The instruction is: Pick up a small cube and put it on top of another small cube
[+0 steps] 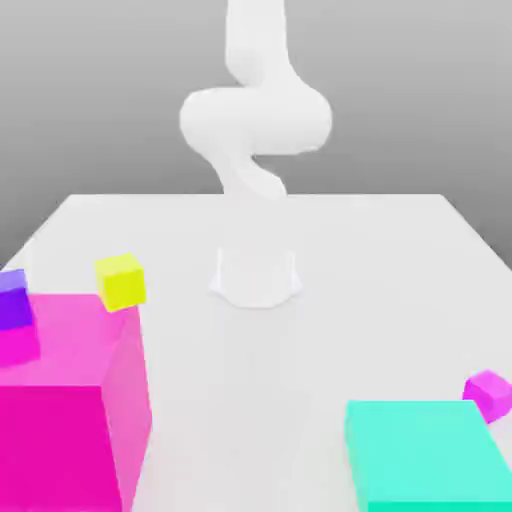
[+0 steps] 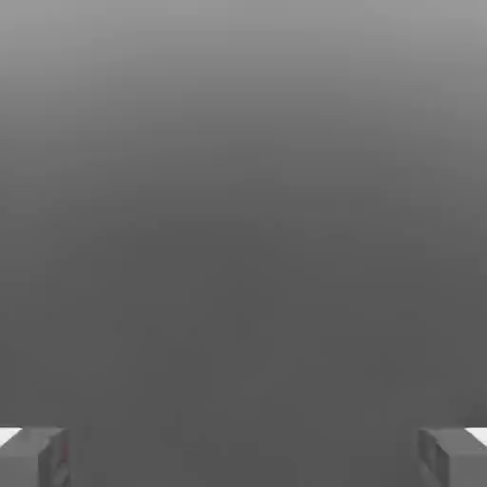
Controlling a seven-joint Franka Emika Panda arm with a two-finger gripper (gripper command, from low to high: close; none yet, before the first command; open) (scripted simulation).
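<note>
Teal block [image 1: 425, 455] and huge hot-pink cube [image 1: 65, 400] fill the tabletop's [image 1: 300, 350] near corners; we see the small cube [image 1: 489, 393] by the teal block's far corner. On the huge cube sit violet [image 1: 14, 298] and yellow cubes [image 1: 121, 281]. Our fingers [image 2: 33, 457] stand spread, grasping nothing.

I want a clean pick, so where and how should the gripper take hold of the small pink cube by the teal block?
Probably from straight above, open gripper closing on two opposite upright faces of the small pink cube. It sits turned on the table, close beside the teal block, so match its turn.
</note>
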